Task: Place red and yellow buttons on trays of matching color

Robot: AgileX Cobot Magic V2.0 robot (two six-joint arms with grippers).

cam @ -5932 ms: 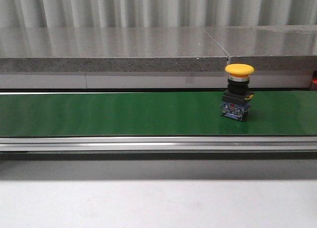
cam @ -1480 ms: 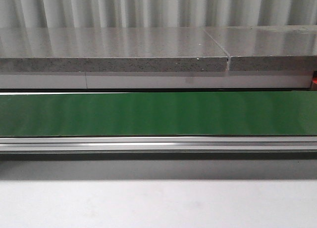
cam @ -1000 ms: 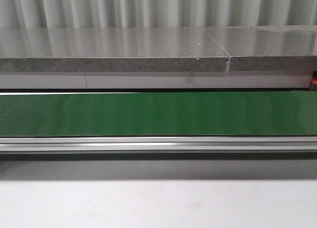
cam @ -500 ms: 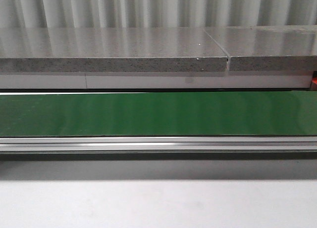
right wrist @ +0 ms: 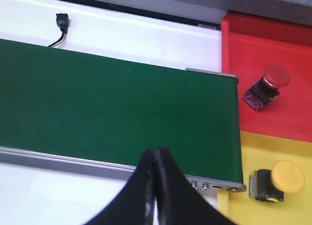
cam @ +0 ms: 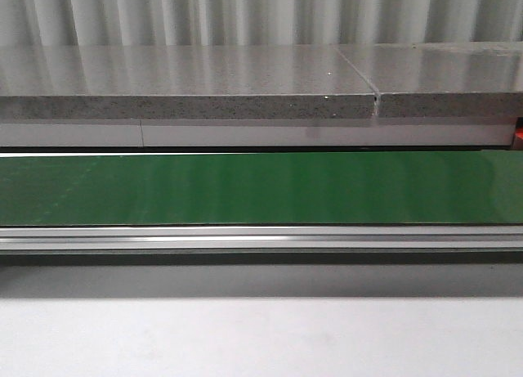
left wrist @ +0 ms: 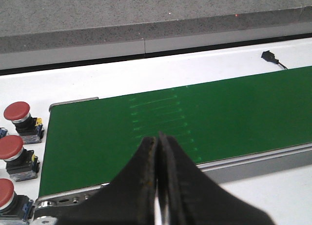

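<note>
The green belt (cam: 261, 189) is lying bare across the front view, with a grey stone ledge (cam: 188, 83) running behind it.

The left gripper (left wrist: 158, 142) is hanging over the belt's near edge with its jaws pressed together and nothing between them. Off to one side of those jaws, past the belt's end, three red buttons are sitting upright in a row on the white table (left wrist: 204, 59): one (left wrist: 19, 118), a second (left wrist: 13, 154) and a third (left wrist: 7, 198), each just beside the next.

The right gripper (right wrist: 155, 156) is also hovering over the belt's near rail, jaws pressed together and holding nothing. Beyond the belt's end, well to the side of those jaws, a red button (right wrist: 267, 86) is lying tilted on the red tray (right wrist: 287, 44), and a yellow button (right wrist: 275, 181) is lying on its side on the yellow tray (right wrist: 292, 152), nearer the jaws than the red one.
</note>
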